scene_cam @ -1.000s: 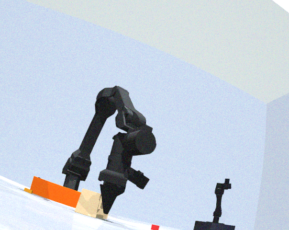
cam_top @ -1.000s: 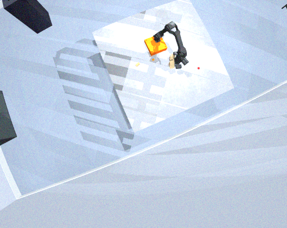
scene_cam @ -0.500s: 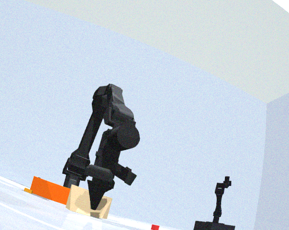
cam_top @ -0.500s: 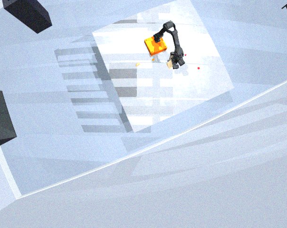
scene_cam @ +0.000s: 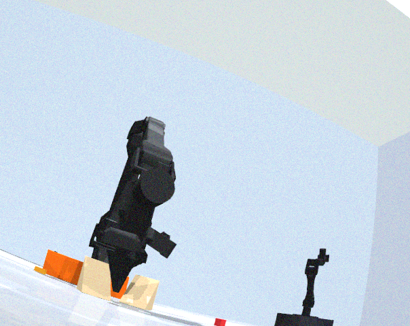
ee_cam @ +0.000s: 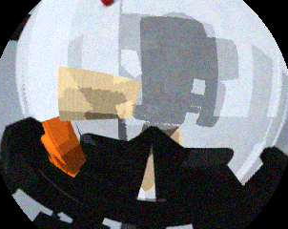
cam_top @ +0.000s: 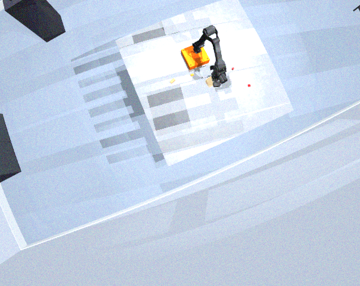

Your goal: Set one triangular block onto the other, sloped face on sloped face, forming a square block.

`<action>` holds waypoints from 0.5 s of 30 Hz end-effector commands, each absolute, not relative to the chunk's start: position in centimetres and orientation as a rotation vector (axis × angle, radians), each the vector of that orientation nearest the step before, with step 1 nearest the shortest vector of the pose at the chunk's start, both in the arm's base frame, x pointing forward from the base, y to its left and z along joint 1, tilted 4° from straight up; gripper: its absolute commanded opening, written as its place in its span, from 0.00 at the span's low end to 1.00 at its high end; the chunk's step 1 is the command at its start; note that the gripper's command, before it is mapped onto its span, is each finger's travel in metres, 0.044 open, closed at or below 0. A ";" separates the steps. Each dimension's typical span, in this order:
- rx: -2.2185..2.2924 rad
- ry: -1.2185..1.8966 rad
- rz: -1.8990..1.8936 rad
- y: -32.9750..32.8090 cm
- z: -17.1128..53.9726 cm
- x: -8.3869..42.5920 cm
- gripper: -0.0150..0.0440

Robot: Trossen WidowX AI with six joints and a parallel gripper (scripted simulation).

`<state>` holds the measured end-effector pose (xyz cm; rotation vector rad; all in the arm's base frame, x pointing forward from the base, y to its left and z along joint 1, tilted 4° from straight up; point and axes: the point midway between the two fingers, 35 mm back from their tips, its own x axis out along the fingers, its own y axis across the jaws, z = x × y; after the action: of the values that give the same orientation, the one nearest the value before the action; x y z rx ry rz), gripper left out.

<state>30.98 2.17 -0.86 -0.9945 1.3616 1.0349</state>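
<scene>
Two tan triangular blocks stand apart on the table. In the exterior view the left block (scene_cam: 94,277) and the right block (scene_cam: 140,291) have a gap between them. The right one shows large in the wrist view (ee_cam: 96,95). The left one shows in the wrist view as slivers behind and between the fingers (ee_cam: 148,176). In the top view one tan block (cam_top: 209,81) shows; the arm hides the other. The gripper (scene_cam: 117,290) (ee_cam: 153,129) is shut and empty. Its tips point down low between the blocks; whether they touch either block is unclear.
An orange box (cam_top: 192,61) (scene_cam: 59,268) (ee_cam: 63,143) lies near the arm's base. Small red cubes (cam_top: 232,68) (cam_top: 248,85) (scene_cam: 220,321) and small yellow pieces (cam_top: 172,80) (cam_top: 192,74) (scene_cam: 40,269) lie around on the table.
</scene>
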 end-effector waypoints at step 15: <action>-0.995 1.362 1.034 1.0 7.2 31.0 0.25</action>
<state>30.98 0.82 5.01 -0.9957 1.3709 1.0451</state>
